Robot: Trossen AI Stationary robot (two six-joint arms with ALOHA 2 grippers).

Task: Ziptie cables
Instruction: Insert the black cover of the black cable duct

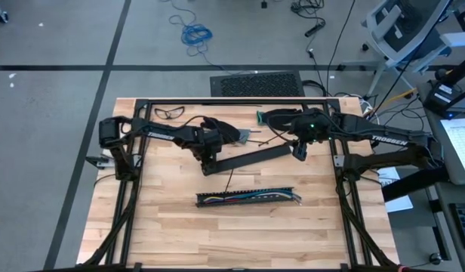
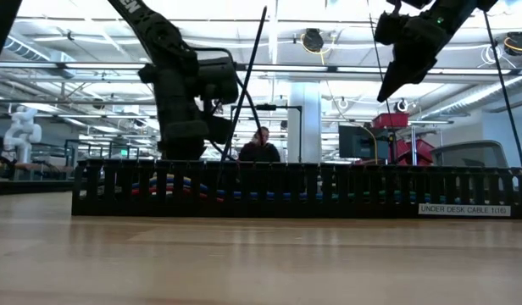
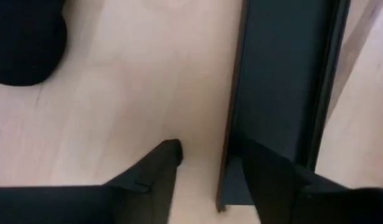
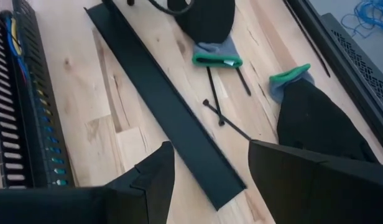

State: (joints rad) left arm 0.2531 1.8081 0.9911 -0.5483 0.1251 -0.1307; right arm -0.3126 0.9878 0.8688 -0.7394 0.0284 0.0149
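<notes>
While the left gripper (image 3: 207, 165) straddles the flat black plastic cover strip (image 1: 244, 157) with fingers parted, holding nothing, it should close on the strip's edge next.

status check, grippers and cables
Left gripper fingers open astride flat black cover strip. Right gripper open, hovering. Cables lying in slotted tray, zipties visible on table.

Cables (image 1: 244, 198) in slotted strip (image 1: 247, 204), flat bar (image 1: 251, 156) behind it.
</notes>
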